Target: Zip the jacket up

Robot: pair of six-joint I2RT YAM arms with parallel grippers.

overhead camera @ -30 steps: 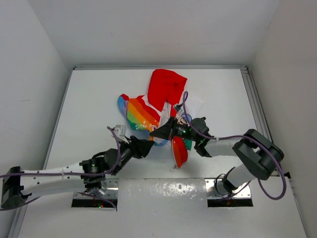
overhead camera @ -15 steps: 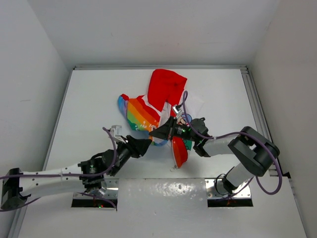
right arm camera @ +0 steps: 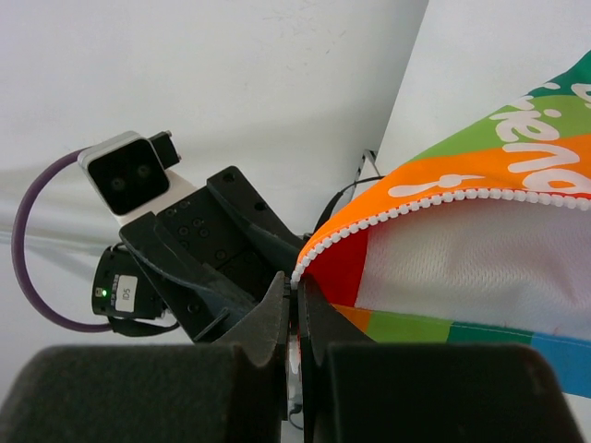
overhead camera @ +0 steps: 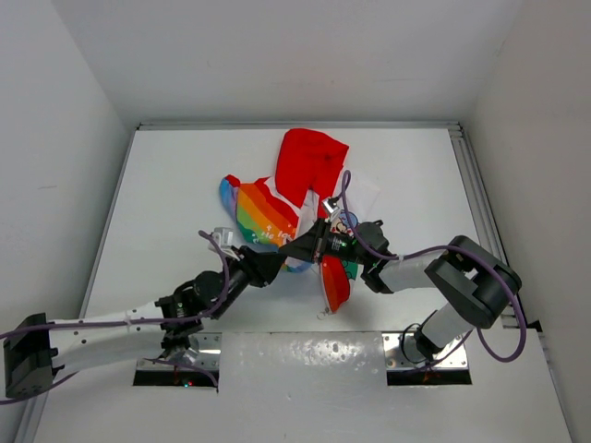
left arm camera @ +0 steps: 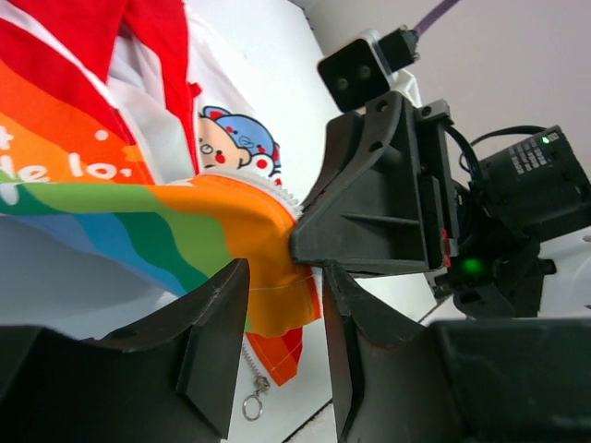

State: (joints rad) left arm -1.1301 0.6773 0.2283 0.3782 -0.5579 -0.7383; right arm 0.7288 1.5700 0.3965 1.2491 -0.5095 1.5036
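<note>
The jacket [overhead camera: 277, 208] lies mid-table, red hood [overhead camera: 312, 159] at the far end, rainbow panel toward the left. My right gripper [overhead camera: 294, 247] is shut on the jacket's orange zipper edge [right arm camera: 416, 210]; its jaws [right arm camera: 295, 281] pinch the end of the white teeth. My left gripper [overhead camera: 275, 263] is open, its fingers either side of the hanging orange corner [left arm camera: 277, 295] and right below the right gripper [left arm camera: 369, 203]. A zipper pull with a ring [left arm camera: 251, 404] hangs loose below. The cartoon print [left arm camera: 235, 148] shows on the white front.
The white table [overhead camera: 166, 185] is walled on three sides, with a metal rail [overhead camera: 471, 185] along its right edge. Metal mount plates [overhead camera: 305, 355] sit at the near edge between the arm bases. The left gripper's body [right arm camera: 212, 268] fills the space just beyond my right jaws.
My left gripper has crept toward the jacket corner held by the right gripper. The right gripper turned slightly in place, still holding the fabric.
</note>
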